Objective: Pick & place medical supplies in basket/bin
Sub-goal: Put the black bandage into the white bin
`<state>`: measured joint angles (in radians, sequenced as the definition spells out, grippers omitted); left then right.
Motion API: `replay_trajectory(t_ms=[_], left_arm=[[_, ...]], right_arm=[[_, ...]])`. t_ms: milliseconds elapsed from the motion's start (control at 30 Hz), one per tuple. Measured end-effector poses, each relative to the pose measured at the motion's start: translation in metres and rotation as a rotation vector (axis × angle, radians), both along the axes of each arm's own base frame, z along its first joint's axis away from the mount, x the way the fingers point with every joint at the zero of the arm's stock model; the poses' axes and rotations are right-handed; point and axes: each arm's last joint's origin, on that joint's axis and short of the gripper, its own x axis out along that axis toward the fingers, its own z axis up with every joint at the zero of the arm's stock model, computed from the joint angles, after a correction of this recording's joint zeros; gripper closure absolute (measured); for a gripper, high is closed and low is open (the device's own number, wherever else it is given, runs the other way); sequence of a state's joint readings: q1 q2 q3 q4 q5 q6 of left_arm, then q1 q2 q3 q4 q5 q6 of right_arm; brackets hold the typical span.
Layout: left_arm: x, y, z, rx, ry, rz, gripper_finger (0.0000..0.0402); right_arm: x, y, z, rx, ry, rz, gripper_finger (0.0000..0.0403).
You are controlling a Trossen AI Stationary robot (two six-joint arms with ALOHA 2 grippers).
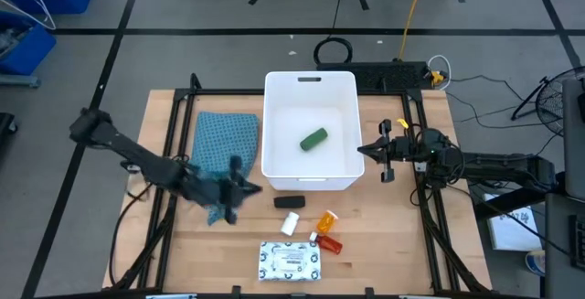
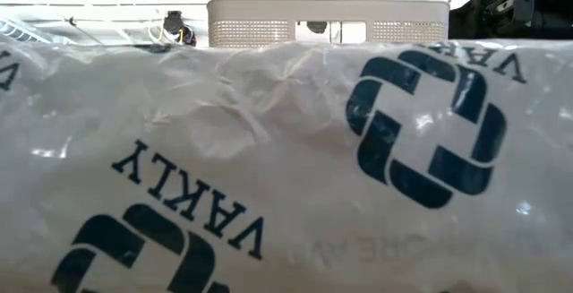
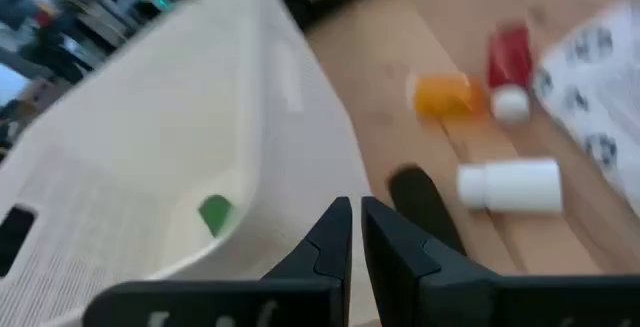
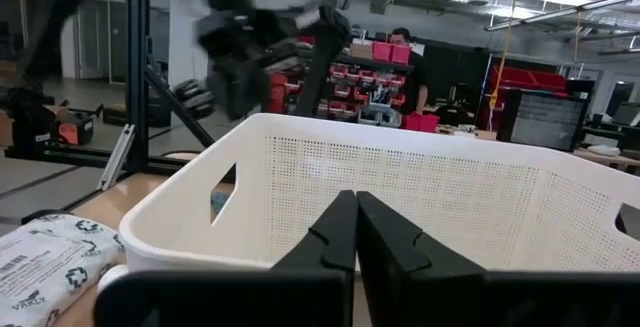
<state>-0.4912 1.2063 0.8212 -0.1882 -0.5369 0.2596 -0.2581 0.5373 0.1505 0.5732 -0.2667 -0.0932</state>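
High view: a large white tub sits at the centre of the wooden surface, a green oblong piece lying alone inside it. At 6 o'clock from the tub, outside it, lie a small black block, a small white bottle, an orange pill bottle, a red tube and, nearest the surface's edge, a flat white dotted packet. A blue patterned cloth lies at the tub's 9 o'clock. The left hand hangs just off the tub's 7 o'clock corner, beside the cloth; the right hand waits at the tub's 3 o'clock wall.

Low view: the packet, in crinkled clear wrap with dark printing, fills nearly the whole picture; the tub's perforated wall shows above it.

Left wrist view: the left hand is clenched, fingers nearly touching, grasping nothing. Past them stand the tub's wall with the green piece inside, and the black block, white bottle, orange bottle, red tube and packet on the wood.

Right wrist view: the right hand is clenched and empty, just before the tub's perforated wall. The packet lies to one side; a person stands in the room beyond.
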Motion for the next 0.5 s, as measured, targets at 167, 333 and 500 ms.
replay_trajectory(t_ms=[167, 333, 500], left_arm=[[0.04, -0.033, -0.013, 0.187, 0.234, -0.016, 0.0367], [0.076, -0.049, -0.033, 0.257, 0.447, 0.0, 0.0315], [0.103, -0.062, -0.052, 0.267, 0.517, -0.021, 0.0209]], right_arm=[[0.0, 0.0, 0.0, 0.011, -0.001, 0.001, 0.0403], [0.0, 0.0, 0.0, 0.054, 0.0, 0.005, 0.0403], [0.0, 0.001, -0.001, 0.079, 0.009, 0.01, 0.0403]])
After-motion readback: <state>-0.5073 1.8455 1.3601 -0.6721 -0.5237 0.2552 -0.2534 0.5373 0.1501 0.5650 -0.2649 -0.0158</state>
